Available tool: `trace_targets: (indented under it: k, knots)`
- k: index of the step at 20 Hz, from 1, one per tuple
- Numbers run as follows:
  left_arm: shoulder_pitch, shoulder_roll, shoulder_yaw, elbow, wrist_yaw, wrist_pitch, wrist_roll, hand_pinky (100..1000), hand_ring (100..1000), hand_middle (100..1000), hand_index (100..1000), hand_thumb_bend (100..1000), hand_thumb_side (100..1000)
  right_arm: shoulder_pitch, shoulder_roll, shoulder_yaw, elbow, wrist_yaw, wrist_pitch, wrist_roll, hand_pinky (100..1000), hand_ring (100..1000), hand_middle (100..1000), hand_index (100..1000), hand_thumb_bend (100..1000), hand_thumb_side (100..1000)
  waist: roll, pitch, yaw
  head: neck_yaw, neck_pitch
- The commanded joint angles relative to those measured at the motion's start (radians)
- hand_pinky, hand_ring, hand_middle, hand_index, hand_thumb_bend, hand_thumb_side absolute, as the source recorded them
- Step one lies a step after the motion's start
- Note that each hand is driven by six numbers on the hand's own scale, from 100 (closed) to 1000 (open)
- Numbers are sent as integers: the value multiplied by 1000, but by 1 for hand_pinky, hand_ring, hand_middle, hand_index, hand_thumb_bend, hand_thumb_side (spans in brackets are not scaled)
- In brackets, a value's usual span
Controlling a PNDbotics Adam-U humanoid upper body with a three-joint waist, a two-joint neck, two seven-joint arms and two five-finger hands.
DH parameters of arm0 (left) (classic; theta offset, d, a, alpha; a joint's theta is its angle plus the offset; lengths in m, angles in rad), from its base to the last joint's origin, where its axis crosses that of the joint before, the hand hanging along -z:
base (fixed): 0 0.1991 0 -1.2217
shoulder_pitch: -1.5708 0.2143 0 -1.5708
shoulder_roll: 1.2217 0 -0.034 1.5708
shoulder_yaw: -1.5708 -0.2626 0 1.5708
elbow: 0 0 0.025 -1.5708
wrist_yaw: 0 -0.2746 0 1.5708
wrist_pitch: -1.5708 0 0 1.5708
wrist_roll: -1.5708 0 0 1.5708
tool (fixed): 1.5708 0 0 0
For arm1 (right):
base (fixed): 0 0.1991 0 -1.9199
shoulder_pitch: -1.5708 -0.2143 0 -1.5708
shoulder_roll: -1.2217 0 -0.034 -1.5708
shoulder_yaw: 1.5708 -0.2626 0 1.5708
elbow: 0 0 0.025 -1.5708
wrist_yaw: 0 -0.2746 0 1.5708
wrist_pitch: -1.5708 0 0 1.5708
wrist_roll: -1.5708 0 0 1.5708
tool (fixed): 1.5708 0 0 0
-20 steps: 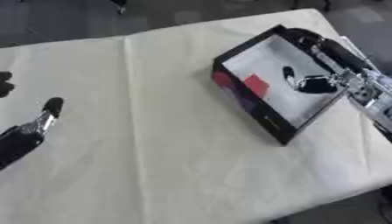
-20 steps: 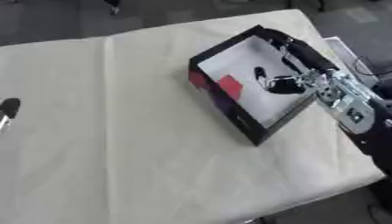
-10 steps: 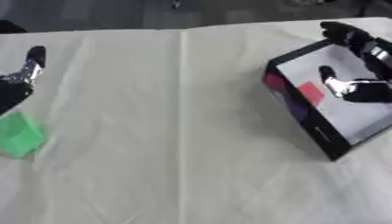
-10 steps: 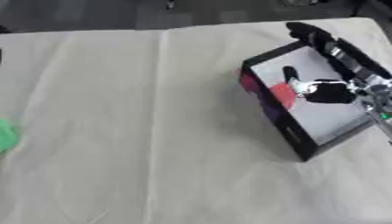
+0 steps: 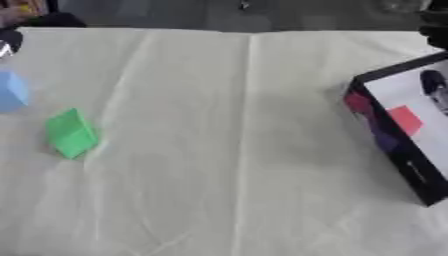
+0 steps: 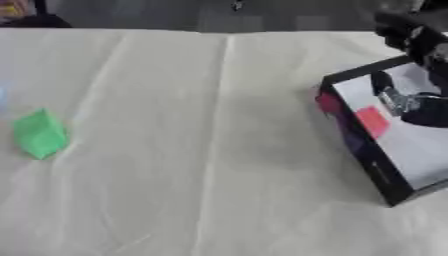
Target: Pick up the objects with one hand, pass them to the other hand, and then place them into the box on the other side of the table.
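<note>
A green wedge-shaped block [image 5: 70, 134] lies on the cream cloth at the left. A pale blue block [image 5: 10, 91] sits beside it at the left edge. Just above that, a dark sliver of my left hand [image 5: 7, 44] shows at the edge, apart from both blocks. At the right stands the black box [image 6: 368, 161] with a white floor, and a red piece [image 6: 372, 121] lies inside it. My right hand [image 6: 411, 104] hovers over the box interior just right of the red piece, holding nothing, one dark finger [image 6: 382, 82] bent.
The cream cloth [image 5: 227, 150] covers the whole table between the blocks and the box. Dark floor and some coloured items [image 6: 13, 9] lie beyond the far edge.
The whole picture has shifted, so the camera has turned left: the green and blue blocks came into view and the box slid to the right edge. My right hand stays over the box.
</note>
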Motion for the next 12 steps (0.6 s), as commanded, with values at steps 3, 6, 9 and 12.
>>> trace_targets:
  k: [3, 6, 9, 12]
  knots:
    - [-70, 93, -7, 112, -7, -25, -188, 920, 845, 780, 874, 691, 608, -15, -45, -22, -20, -16, -35, -7, 1000, 998, 1000, 1000, 100, 322, -24, 6, -8, 50, -25]
    - [-111, 111, -27, 160, -46, -82, -369, 938, 866, 788, 872, 777, 605, -10, -43, -25, -20, -5, -43, -12, 1000, 995, 1000, 1000, 100, 312, -29, 13, -12, 51, -29]
    - [-142, 118, -47, 176, -81, -124, -528, 949, 877, 794, 866, 800, 597, -6, -39, -24, -20, 9, -37, -14, 1000, 993, 1000, 1000, 100, 306, -29, 16, -12, 45, -26]
    - [-167, 125, -73, 178, -105, -142, -670, 952, 880, 793, 861, 794, 599, -5, -37, -20, -20, 20, -31, -11, 1000, 989, 1000, 1000, 100, 302, -26, 16, -13, 35, -21]
